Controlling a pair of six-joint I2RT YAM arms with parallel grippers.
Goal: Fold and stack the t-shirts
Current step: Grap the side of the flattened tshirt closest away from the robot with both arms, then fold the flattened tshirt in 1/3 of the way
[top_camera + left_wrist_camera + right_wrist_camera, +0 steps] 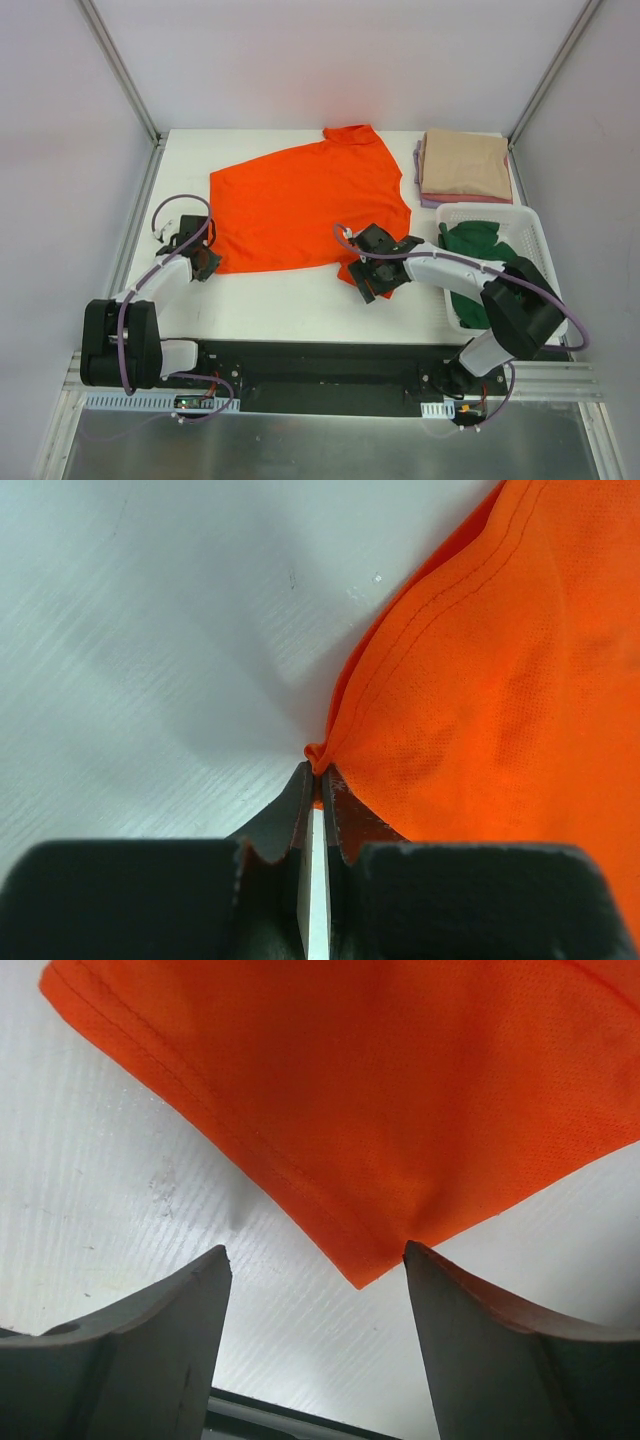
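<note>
The left claw (318, 775) is pinched shut on a puckered corner of the orange shirt (500, 710), where its double-stitched hem comes to a point. This claw sits close to the table's (290, 300) left edge, about midway between near and far. The right claw (315, 1260) stands open, its two fingers apart on either side of another hemmed corner of the cloth, which lies flat on the table between them without being gripped.

The shirt is bright orange with a fine mesh weave and is spread mostly flat over the middle of the table. Its long axis runs roughly left to right. One straight edge faces the left side, one pointed flap reaches toward the far edge and another toward the near edge.

A folded stack (462, 165), beige on top, fills the far right corner. A green shirt (475, 245) lies crumpled in the white basket (530, 225) along the right edge.
</note>
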